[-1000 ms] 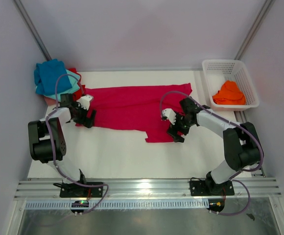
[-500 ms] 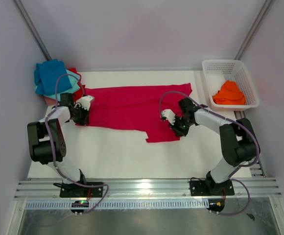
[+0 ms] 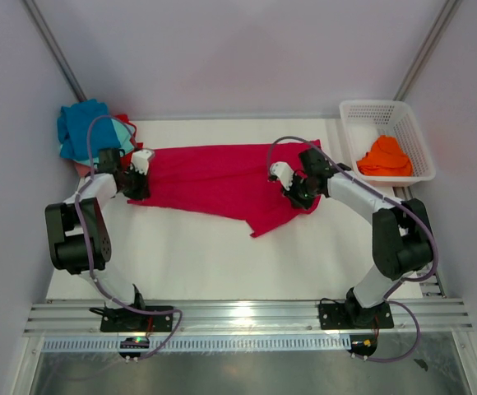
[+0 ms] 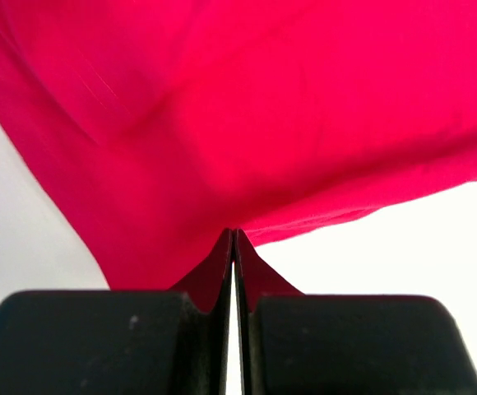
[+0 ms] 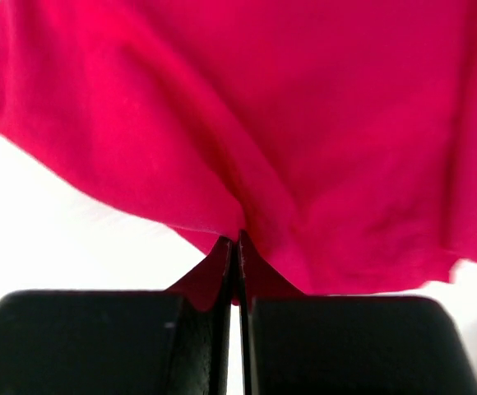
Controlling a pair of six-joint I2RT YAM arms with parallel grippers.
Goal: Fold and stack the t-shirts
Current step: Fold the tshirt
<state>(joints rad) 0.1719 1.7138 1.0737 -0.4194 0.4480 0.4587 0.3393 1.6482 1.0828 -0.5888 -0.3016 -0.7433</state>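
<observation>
Top external, crimson tee pinched by L end effector, R end effector

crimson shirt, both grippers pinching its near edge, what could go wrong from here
The left gripper and right gripper pinch only a thin edge of the crimson shirt, so it may slip when pulled. The loose flap could fold crooked. The nearby blue pile might get snagged.

Can't see whole crimson t-shirt in wrist views, cropped top; barely see red t-shirt under blue t-shirt, upper left.
</observation>
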